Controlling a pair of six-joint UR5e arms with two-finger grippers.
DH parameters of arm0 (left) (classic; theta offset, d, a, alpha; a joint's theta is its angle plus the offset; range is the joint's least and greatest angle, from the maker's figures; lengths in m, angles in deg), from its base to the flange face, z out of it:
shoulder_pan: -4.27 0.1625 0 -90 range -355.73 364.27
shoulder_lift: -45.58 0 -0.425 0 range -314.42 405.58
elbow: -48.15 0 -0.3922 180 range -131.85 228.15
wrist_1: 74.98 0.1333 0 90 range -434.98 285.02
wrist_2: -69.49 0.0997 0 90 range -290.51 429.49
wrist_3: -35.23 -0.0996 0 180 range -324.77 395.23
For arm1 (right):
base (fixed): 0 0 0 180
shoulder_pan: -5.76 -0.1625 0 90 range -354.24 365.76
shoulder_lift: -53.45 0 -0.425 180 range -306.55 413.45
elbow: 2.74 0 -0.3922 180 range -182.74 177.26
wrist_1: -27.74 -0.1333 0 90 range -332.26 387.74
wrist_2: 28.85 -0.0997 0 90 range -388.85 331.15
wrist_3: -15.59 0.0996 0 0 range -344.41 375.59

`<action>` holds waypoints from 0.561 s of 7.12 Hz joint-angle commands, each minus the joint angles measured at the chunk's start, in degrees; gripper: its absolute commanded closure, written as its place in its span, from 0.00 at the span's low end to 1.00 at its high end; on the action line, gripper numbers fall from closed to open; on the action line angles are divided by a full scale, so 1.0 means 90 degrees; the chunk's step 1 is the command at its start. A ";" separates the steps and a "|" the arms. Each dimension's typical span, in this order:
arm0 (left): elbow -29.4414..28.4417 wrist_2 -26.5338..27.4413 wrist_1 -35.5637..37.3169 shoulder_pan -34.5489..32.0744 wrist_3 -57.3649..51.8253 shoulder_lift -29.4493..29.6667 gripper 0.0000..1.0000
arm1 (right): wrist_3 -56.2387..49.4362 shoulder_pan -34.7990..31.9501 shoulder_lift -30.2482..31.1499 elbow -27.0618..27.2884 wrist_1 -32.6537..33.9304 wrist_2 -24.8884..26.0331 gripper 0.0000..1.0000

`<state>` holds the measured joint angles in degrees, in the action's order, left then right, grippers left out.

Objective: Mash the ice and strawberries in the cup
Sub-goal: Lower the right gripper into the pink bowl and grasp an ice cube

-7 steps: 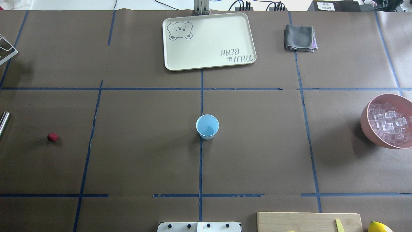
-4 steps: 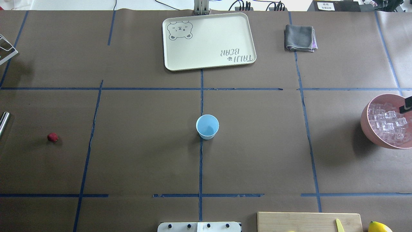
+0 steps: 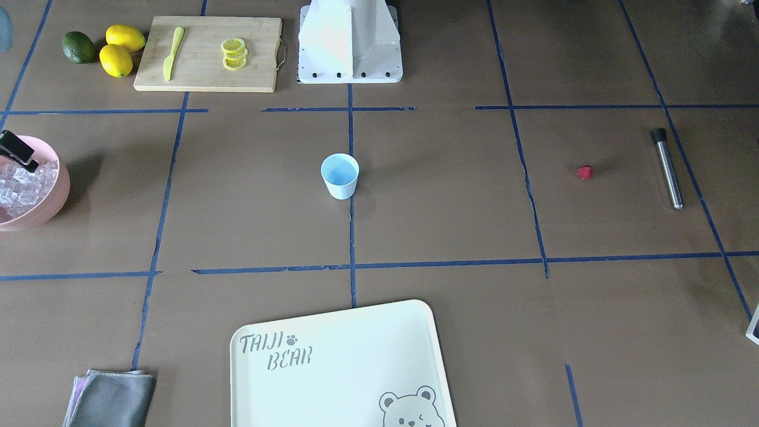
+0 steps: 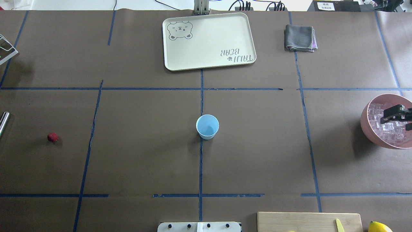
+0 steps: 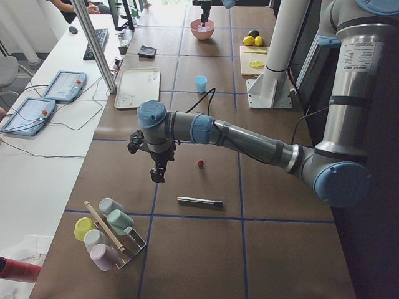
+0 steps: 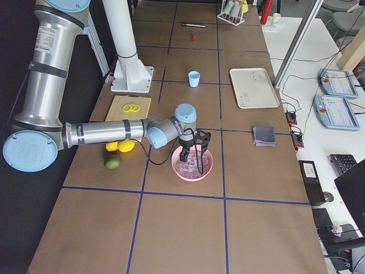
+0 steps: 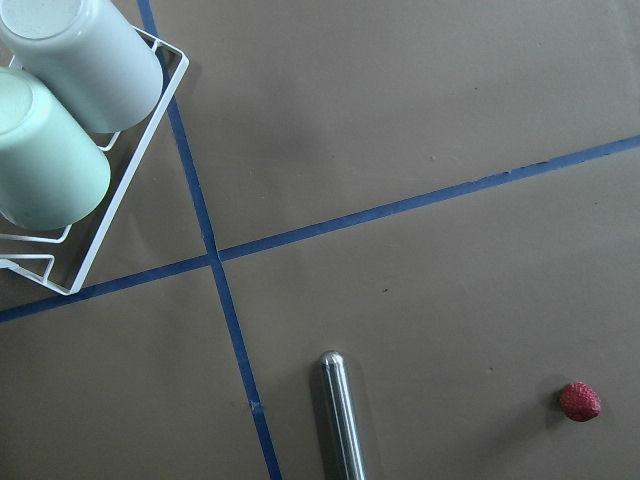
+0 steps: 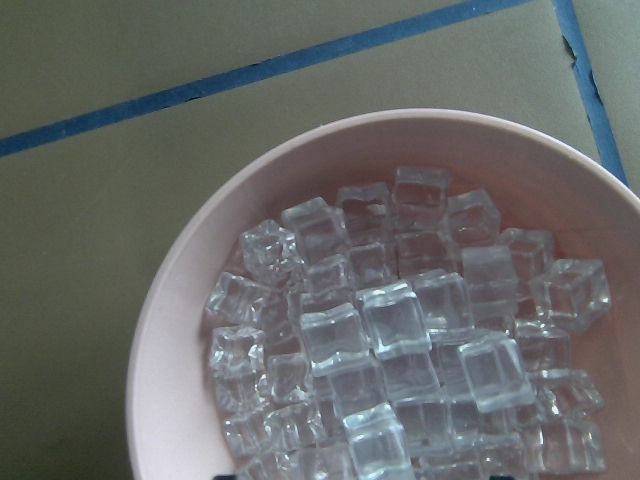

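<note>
The pale blue cup stands upright at the table's middle, with nothing showing inside it. One small red strawberry lies far to the left, also seen in the left wrist view. Ice in clear cubes fills the pink bowl at the right edge. My right gripper hovers over the ice, fingers apart and holding nothing. My left gripper hangs above the table near the strawberry, and it is fully open.
A steel rod with a black tip lies beyond the strawberry. A cream tray and a grey cloth lie on the far side. A cutting board bears lemon slices and a knife, with lemons beside it. A cup rack stands far left.
My right gripper has come in from the right edge and now hangs over the ice bowl. The cup and strawberry have not moved.
</note>
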<state>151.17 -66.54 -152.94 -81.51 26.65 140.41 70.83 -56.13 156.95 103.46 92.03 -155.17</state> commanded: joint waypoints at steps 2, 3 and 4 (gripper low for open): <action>0.0018 0.0006 -0.0001 0.0000 0.0006 0.0001 0.00 | 0.0024 0.0216 -0.0133 -0.0257 -0.0024 0.0246 0.21; 0.0018 0.0006 -0.0001 0.0000 -0.0003 0.0001 0.00 | 0.0024 0.0226 -0.0143 -0.0257 -0.0024 0.0246 0.36; 0.0009 0.0016 -0.0001 0.0000 -0.0004 0.0001 0.00 | 0.0014 0.0226 -0.0143 -0.0257 -0.0033 0.0256 0.66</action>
<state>151.30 -66.47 -152.94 -81.51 26.64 140.41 71.02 -54.18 155.73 101.22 91.79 -152.98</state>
